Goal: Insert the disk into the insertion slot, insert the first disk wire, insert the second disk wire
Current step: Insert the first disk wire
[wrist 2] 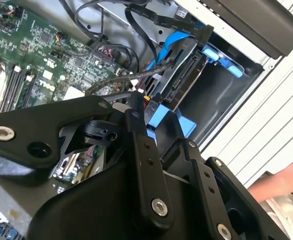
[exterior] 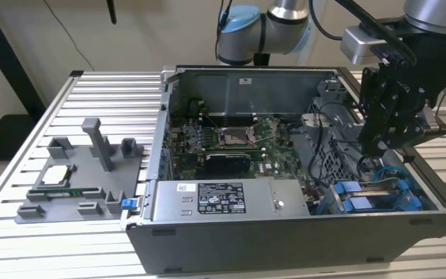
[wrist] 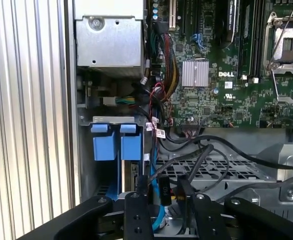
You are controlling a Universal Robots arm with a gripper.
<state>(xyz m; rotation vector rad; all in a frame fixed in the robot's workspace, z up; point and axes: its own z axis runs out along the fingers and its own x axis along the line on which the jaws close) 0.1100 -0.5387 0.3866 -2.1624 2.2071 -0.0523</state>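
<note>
A slatted aluminium tabletop fills most of the exterior view. Behind it are a plain beige wall and, beyond the case on the exterior view's left, a black stand post rising from a dark base on the pale floor.

The open computer case lies on its side on the slats. The robot arm reaches over the case's far wall and comes down into the end of the case on the exterior view's right.

Inside the case, a grey labelled power-supply box sits along the near wall. The green motherboard covers the case floor beyond it. Outside the case, on the exterior view's left, a grey fixture holds a processor chip and a memory stick.

The insertion slot is a grey sheet-metal cage in the case's near corner, beside the power-supply box. The disk sits in this cage. Its dark grey connector edge faces out, and its bright blue carrier frame wraps round it. A blue data cable curves just above the disk, inside the case.

The claw hangs inside the case over the cage, among loose black cables. It appears open and holds nothing, with a black wire plug in view between its fingers.
</note>
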